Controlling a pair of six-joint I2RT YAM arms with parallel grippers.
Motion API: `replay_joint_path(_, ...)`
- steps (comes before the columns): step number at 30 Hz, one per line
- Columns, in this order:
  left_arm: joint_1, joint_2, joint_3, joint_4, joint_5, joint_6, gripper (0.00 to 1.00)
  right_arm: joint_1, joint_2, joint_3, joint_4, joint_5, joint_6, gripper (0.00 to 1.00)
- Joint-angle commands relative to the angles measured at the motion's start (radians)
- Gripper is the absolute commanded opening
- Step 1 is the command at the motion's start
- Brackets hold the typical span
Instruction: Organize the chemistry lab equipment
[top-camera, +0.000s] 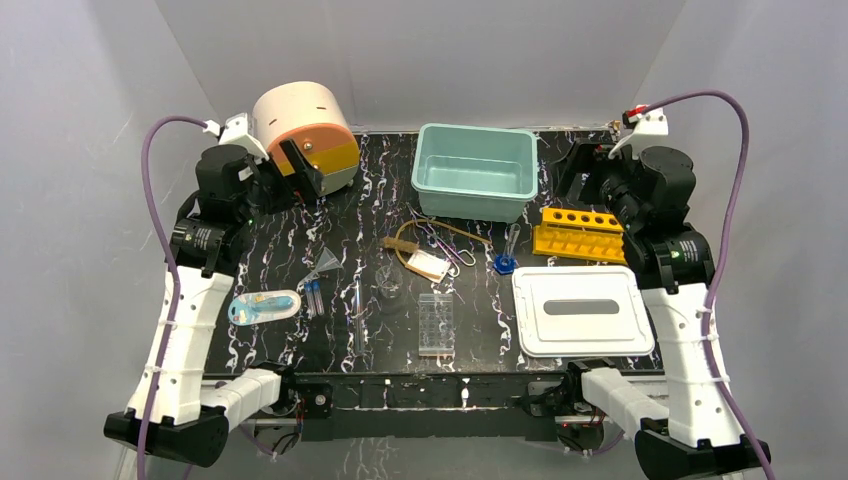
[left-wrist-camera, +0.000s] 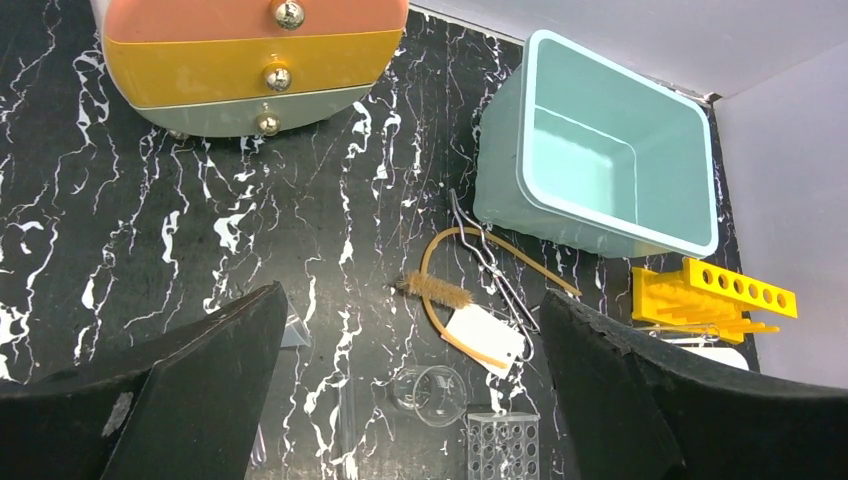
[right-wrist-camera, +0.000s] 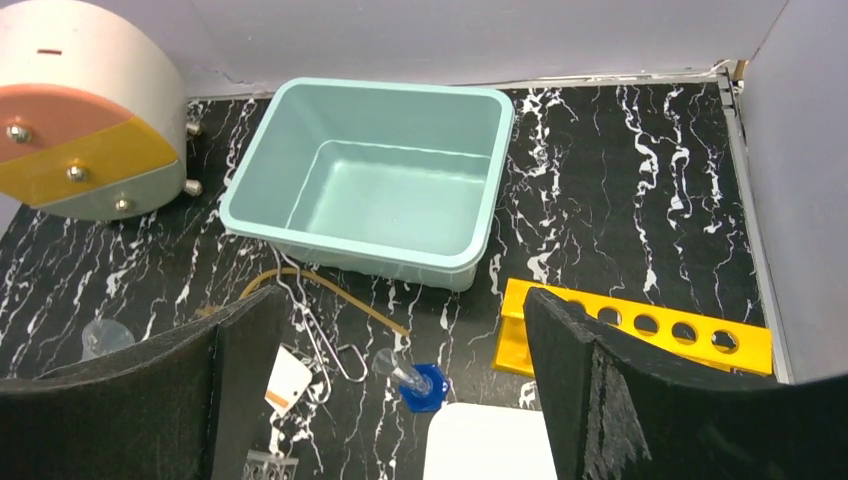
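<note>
Your left hand (left-wrist-camera: 412, 295) and right hand (right-wrist-camera: 400, 300) are both wide open and hold nothing. The lab things (top-camera: 428, 264) lie loose in the middle of the worktop (top-camera: 370, 190). Pick 1 first, maybe the metal tongs (top-camera: 440, 240), and come straight down.

Legible text, labels, brands, numbers, signs: none can be read in any view.
- Tag (left-wrist-camera: 486, 338): white face with an orange edge; any writing is too small to make out.
- Drum (right-wrist-camera: 70, 110): short red mark on the cream top, not readable as a character.
</note>
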Motion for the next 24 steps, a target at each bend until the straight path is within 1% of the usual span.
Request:
replay_joint_path(1, -0.003, -0.025, -0.027, 0.062, 0.013, -0.018, 0.98, -0.009, -0.055, -0.021, 0.018, -0.030, -0.016, 0.98)
replay_joint_path(3, -0.006, -0.027, -0.046, 0.073, 0.012, -0.026, 0.98, -0.010, -0.064, -0.025, -0.031, -0.019, -0.006, 0.98)
replay_joint_path(9, -0.015, -0.054, -0.102, 0.097, 0.011, -0.056, 0.98, -0.012, -0.066, -0.029, -0.230, 0.131, 0.073, 0.99)
replay_joint_path(12, -0.016, -0.085, -0.141, 0.116, 0.020, -0.053, 0.98, -0.013, -0.026, -0.022, -0.353, 0.175, 0.119, 0.99)
replay_joint_path(16, -0.018, -0.106, -0.178, 0.143, 0.093, -0.017, 0.98, -0.014, 0.059, -0.032, -0.474, 0.211, 0.206, 0.99)
replay_joint_path(21, -0.028, -0.129, -0.227, 0.147, 0.083, 0.004, 0.98, -0.020, 0.153, -0.096, -0.476, 0.221, 0.254, 0.94)
replay_joint_path(24, -0.031, -0.150, -0.259, 0.137, 0.061, 0.005, 0.98, -0.031, 0.200, -0.156, -0.393, 0.249, 0.241, 0.89)
